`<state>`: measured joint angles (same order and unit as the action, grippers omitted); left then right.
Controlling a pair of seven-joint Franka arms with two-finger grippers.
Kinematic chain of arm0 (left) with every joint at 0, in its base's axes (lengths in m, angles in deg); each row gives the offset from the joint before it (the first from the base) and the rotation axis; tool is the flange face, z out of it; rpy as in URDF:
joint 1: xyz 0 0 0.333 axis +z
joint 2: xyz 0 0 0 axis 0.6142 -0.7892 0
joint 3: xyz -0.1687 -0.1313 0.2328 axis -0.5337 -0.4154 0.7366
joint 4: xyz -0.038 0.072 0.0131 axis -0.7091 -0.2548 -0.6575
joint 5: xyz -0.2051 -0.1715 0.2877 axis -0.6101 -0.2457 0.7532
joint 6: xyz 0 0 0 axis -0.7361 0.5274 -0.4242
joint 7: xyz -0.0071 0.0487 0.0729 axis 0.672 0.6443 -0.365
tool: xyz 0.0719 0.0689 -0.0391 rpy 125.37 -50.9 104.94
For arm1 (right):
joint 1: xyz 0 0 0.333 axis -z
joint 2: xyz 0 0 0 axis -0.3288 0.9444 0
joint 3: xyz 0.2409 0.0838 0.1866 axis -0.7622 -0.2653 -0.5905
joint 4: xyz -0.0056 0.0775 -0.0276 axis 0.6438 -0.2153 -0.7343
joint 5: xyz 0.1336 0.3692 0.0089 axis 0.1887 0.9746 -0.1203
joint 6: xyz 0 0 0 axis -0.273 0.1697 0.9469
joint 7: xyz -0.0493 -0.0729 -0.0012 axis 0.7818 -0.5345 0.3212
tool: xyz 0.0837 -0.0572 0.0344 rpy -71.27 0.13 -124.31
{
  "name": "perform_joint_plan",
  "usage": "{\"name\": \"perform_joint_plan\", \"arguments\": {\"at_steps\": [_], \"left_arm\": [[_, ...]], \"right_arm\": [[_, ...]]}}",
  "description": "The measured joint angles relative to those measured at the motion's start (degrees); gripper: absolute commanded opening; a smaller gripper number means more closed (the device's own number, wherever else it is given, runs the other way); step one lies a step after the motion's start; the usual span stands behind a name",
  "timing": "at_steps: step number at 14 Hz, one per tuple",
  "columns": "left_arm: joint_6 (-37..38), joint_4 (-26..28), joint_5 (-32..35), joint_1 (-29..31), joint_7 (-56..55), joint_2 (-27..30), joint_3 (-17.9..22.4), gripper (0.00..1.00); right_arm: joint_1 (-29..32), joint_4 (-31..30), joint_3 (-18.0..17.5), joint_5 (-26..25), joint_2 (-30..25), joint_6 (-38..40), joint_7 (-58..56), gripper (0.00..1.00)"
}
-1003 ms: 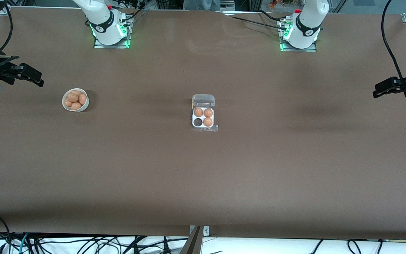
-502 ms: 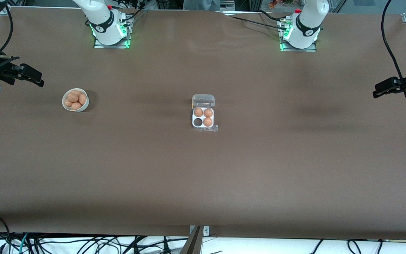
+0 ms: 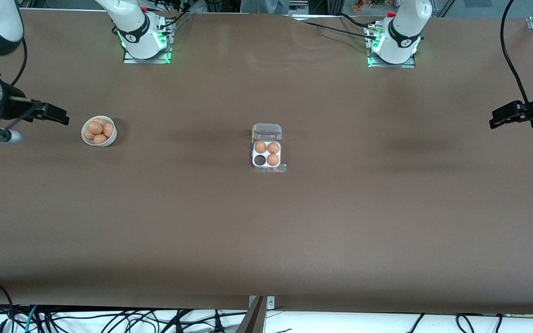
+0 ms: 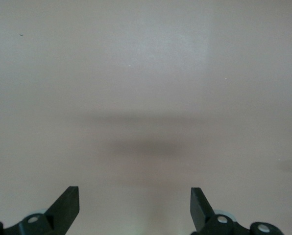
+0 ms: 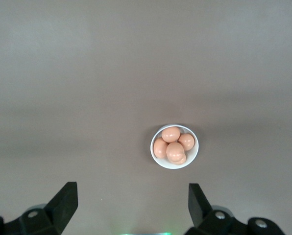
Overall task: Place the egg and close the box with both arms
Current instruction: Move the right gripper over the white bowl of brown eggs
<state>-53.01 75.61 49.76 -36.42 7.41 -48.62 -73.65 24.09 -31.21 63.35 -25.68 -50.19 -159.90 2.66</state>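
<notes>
Table (image 3: 266,240) bare mostly. Left gripper (image 3: 507,115) waits, fingers released, at the left arm's edge; right gripper (image 3: 56,114), released, near bowl (image 3: 111,137). Box (image 3: 266,155) mid-table, lid up, one cell empty. Egg (image 5: 171,134) in bowl; neighbours crowd it, risking a slipped pinch.

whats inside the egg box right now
The box, lid open, holds three eggs; the fourth cell, nearer the front camera toward the right arm's end, looks dark and empty. What lies under the eggs is covered.
</notes>
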Motion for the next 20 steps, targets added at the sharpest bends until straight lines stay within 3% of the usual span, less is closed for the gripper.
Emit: {"name": "perform_joint_plan", "arguments": {"at_steps": [5,11,14,20], "left_arm": [[0.0,0.0,0.0,0.0,0.0,0.0,0.0,1.00],[0.0,0.0,0.0,0.0,0.0,0.0,0.0,1.00],[0.0,0.0,0.0,0.0,0.0,0.0,0.0,1.00],[0.0,0.0,0.0,0.1,0.0,0.0,0.1,1.00]], "right_arm": [[0.3,-10.8,1.8,-0.2,2.3,-10.5,0.2,1.00],[0.3,-30.1,3.6,-0.3,-3.4,-28.5,0.3,1.00],[0.3,-34.6,5.8,-0.4,-4.4,-33.4,-0.1,1.00],[0.3,-44.8,6.9,-1.6,-4.0,-49.0,-0.2,1.00]]}}
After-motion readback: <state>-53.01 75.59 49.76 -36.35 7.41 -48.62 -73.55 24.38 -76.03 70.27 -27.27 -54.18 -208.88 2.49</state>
